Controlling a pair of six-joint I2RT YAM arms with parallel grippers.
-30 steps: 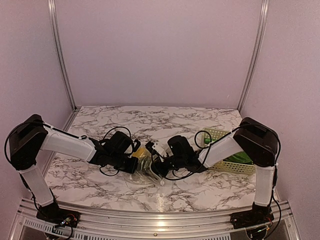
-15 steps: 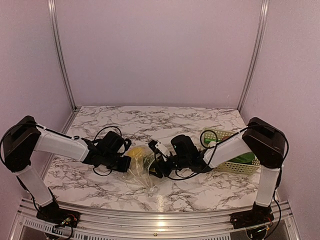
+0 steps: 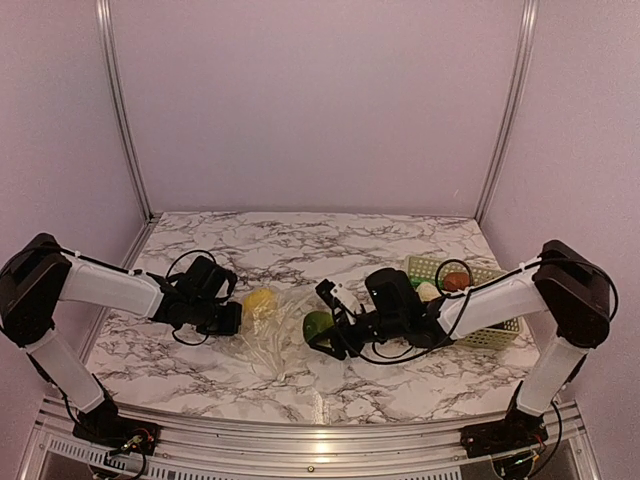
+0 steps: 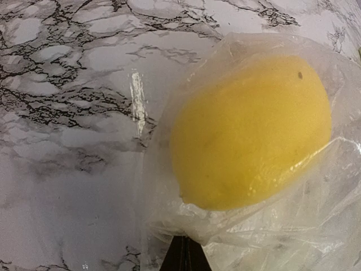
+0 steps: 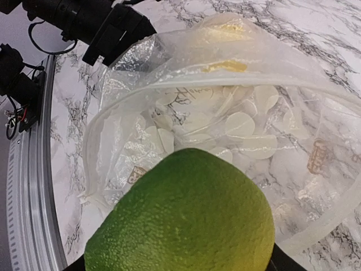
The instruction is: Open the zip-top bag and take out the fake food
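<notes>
The right pincer (image 3: 322, 331) is closed around a green toy lime (image 5: 186, 217), which fills the space between its jaws and is clear of the zip-top bag (image 5: 237, 130). The bag lies just beyond the lime, near the middle of the desk (image 3: 300, 245) and toward its near edge, with its mouth gaping wide.

The left pincer (image 3: 232, 320) is clamped tight on bunched plastic at the bag's far end, pinning it. A yellow lemon (image 4: 254, 130) is inside the bag, right by that grip.

Against the desk's right edge stands the lattice basket (image 3: 470, 335), with a brown piece (image 3: 455, 281) in it.

By my reading the opening is done and the emptying is well along. The lime has to be set down, and the lemon is yet to come out.
</notes>
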